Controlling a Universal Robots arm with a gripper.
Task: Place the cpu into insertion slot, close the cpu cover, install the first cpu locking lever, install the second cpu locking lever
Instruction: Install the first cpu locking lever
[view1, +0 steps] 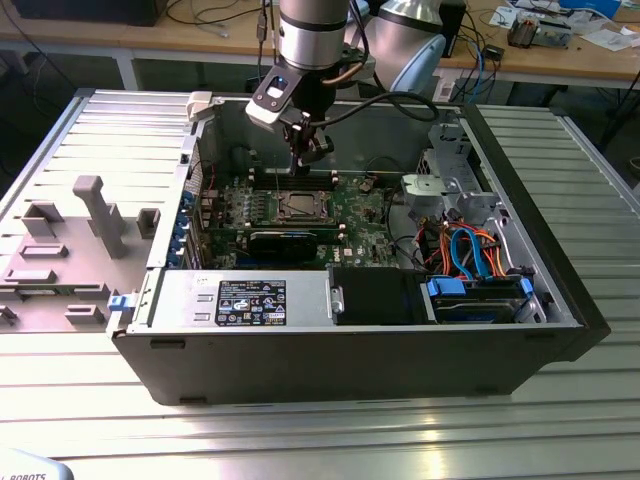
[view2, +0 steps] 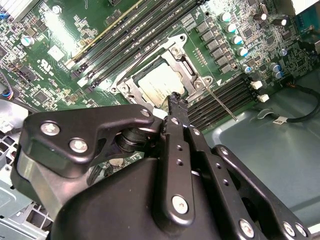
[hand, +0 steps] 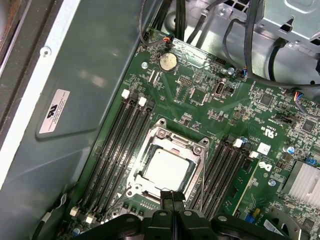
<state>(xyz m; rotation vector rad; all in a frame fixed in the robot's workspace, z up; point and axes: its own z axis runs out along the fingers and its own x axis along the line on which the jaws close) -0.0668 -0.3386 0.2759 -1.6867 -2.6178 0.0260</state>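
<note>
Toward the exterior view's left edge of the ribbed silver metal table (view1: 90, 400): a pale grey plastic fixture with upright pegs (view1: 95, 215). Further right, on the table's middle: an open black tower computer case (view1: 350, 365) laid on its side, with a green motherboard (view1: 355, 215) flat inside. In the middle of that board: the small dark square insertion slot edged in silvery metal (hand: 132, 191), with the flat square cpu with a dull silver-grey top (hand: 169, 170) seated level in it and the thin silvery cpu cover frame with a square window (hand: 172, 140) lying down around the chip. Judged so far: placing done, cover apparently closed. Just above one edge of the slot: the black two-fingered gripper (view2: 176, 100), closed tight, with nothing seen held. Beside it in the second wrist view: a thin silvery wire lever (view2: 222, 102) angled out free across the long black memory slots (view2: 235, 90), so apparently unlatched and the lever work judged left to do. Toward the case's end at the exterior view's right: a silvery drive cage with blue and orange cables (view1: 470, 255). Hidden under the gripper's tip: part of the slot's edge. Cannot make out the other lever or any latch hook.
</note>
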